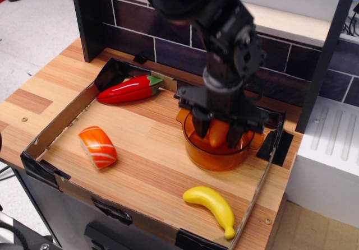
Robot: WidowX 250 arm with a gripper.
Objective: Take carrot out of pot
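The translucent orange pot (216,156) stands at the right of the cardboard tray. The small orange carrot (218,133) stands nearly upright inside it, its top level with the pot's rim. My black gripper (218,131) reaches down into the pot from above, its two fingers (200,126) closed on either side of the carrot. The carrot's upper part and the pot's far rim are hidden behind the gripper.
A shallow cardboard tray (56,121) lies on the wooden table. A red chili pepper (129,89) lies at its back left, a salmon sushi piece (97,147) at its front left, a yellow banana (212,204) in front of the pot. A dark brick wall rises behind.
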